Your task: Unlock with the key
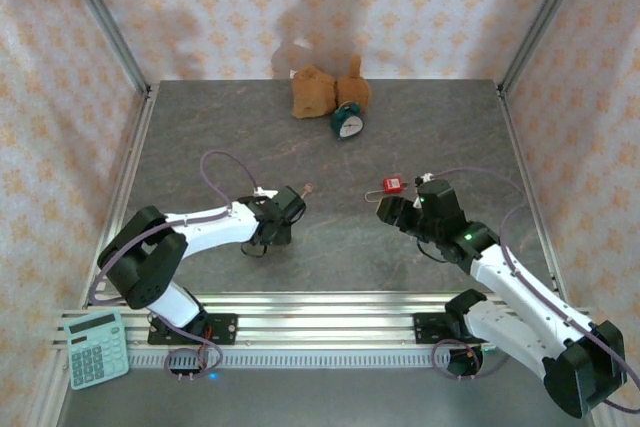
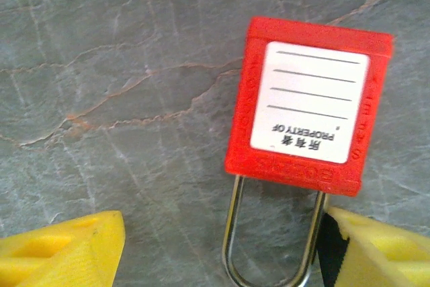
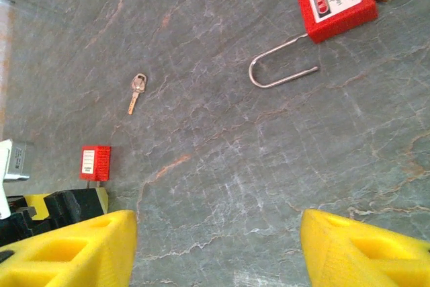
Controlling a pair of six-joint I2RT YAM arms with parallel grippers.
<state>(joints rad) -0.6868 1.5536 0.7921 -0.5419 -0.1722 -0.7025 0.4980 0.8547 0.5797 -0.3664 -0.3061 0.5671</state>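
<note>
A grey, marble-veined table point(image 1: 220, 127) stands inside cream walls point(image 1: 420, 7) printed with an orange floral pattern. Metal posts point(image 1: 103, 17) rise at the far corners, and a ribbed metal rail point(image 1: 320, 309) runs along the near edge. Soft shadows lie on the far wall

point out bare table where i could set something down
Bare table lies back-left, left of the plush toys, and back-right, right of the clock. Crowded: the middle, around the key and red padlock.
</note>
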